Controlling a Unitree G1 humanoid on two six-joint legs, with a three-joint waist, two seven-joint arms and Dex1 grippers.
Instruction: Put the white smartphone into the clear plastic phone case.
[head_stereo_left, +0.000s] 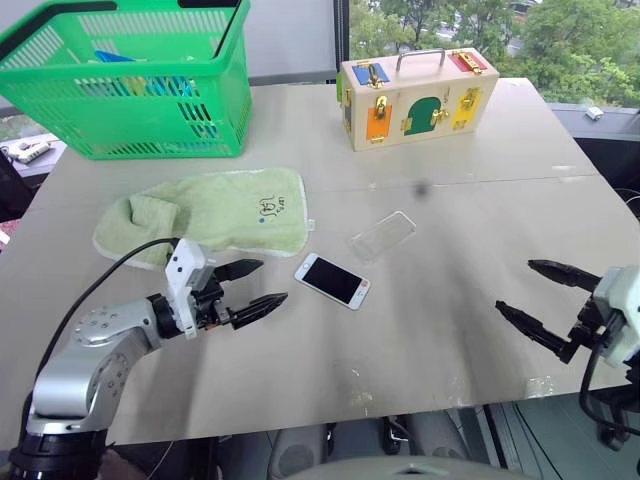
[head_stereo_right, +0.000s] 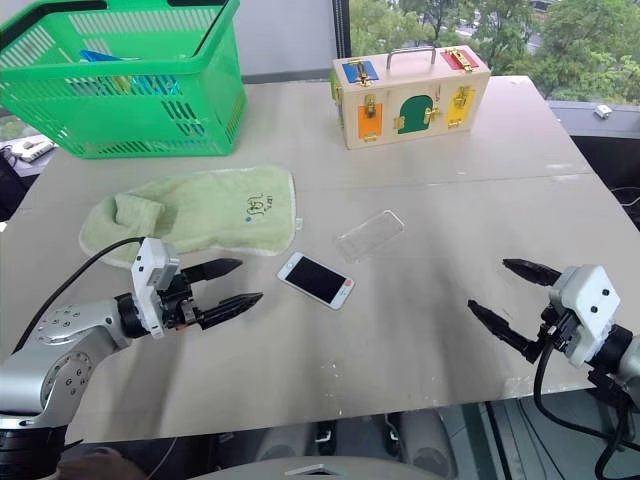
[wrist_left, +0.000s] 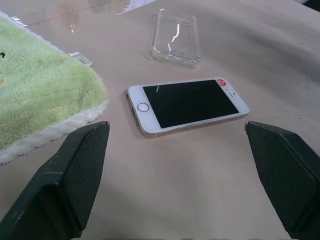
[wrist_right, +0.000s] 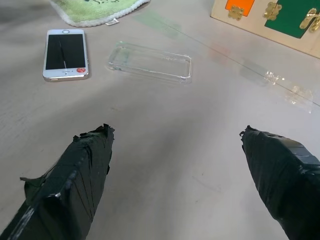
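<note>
Mid-table, bare table (head_stereo_left: 440, 330) all round: white smartphone (head_stereo_left: 333, 280) flat, screen up, long axis diagonal, just off green towel (head_stereo_left: 215, 212), near clear plastic phone case (head_stereo_left: 383, 236); left gripper (head_stereo_left: 256, 286) and right gripper (head_stereo_left: 528, 293) spread wide, empty.

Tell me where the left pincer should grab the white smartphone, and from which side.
Grip the white smartphone across its two long edges, near the middle, probably coming down from above. It lies flat, screen up, on the table, so only the thin sides offer purchase. The left pincer is open and nearest, facing one of the phone's long edges; the clear plastic phone case lies just beyond, apart from it.
</note>
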